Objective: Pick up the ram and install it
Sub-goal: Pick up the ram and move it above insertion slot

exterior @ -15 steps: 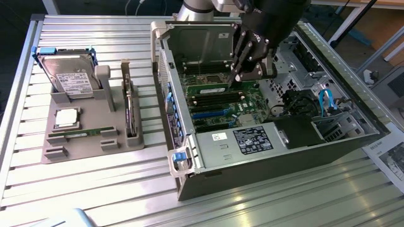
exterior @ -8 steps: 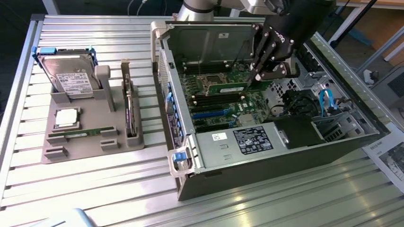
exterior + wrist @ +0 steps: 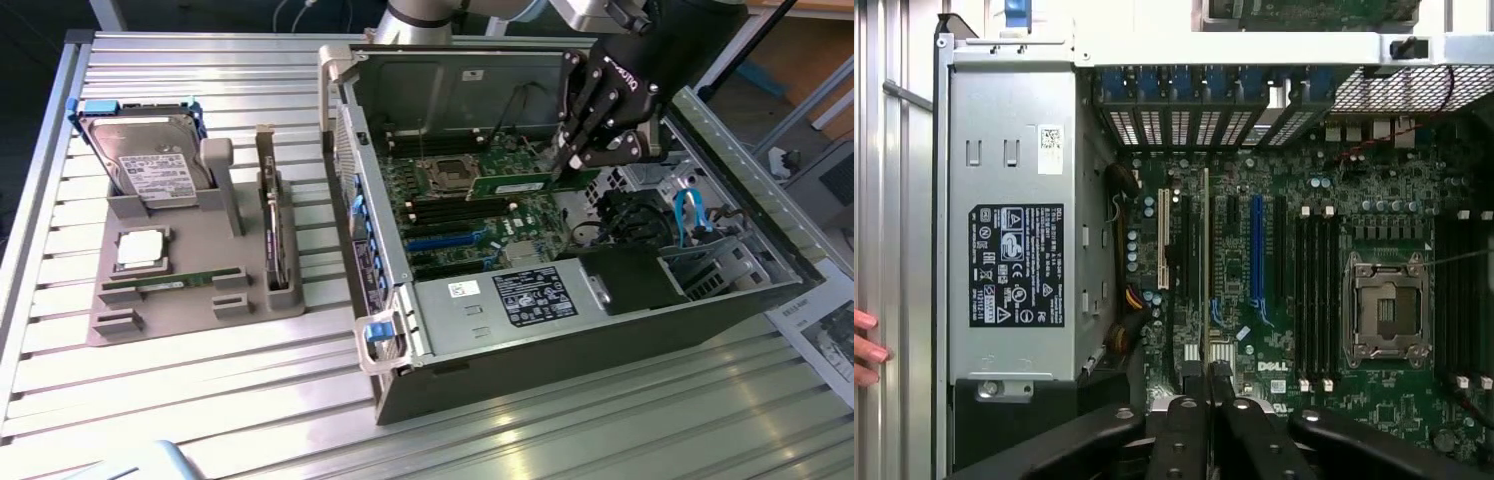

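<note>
**Ram gripped over the motherboard**

The gripper [image 3: 571,168] was clenched on one end of the ram [image 3: 527,186], inside the open computer case [image 3: 561,365] above the motherboard [image 3: 461,215]. Whether it touched a slot could not be told. In the wrist view it showed edge-on, chips hidden. A person's fingertips [image 3: 864,348] were cut off at the frame edge.

green ram [image 3: 518,184], black tool [image 3: 567,167], grey holder [image 3: 167,322]

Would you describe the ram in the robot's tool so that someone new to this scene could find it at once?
Find the open computer case on the exterior view's right, with its green motherboard exposed. Over that board, the black tool is shut on the ram, a slim green strip. Unlike the similar strip in the grey tray, it is held aloft.
</note>
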`<state>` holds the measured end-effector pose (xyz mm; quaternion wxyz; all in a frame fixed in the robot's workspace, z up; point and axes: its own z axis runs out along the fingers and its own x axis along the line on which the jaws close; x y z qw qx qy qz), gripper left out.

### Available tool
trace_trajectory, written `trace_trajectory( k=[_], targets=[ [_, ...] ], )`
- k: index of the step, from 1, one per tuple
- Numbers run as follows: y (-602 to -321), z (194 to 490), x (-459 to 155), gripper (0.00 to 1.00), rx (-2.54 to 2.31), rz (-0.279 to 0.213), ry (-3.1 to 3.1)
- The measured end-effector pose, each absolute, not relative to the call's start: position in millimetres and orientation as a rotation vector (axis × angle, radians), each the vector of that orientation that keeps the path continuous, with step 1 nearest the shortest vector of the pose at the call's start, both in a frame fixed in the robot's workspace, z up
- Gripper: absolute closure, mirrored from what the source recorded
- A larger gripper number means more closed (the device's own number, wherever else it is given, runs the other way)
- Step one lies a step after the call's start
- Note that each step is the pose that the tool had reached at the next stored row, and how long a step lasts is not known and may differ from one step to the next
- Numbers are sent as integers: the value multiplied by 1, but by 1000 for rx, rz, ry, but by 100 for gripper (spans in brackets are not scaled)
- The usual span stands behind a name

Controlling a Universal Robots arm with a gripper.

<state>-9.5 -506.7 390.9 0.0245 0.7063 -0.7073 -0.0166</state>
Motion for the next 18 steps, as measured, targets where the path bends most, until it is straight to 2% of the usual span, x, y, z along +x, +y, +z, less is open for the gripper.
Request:
trace_trajectory(
  k=[12,18],
  targets=[
    [-504,391,-9,88,2185,-51,-2188],
    [-492,390,-9,88,2185,-52,-2188]
  ],
)
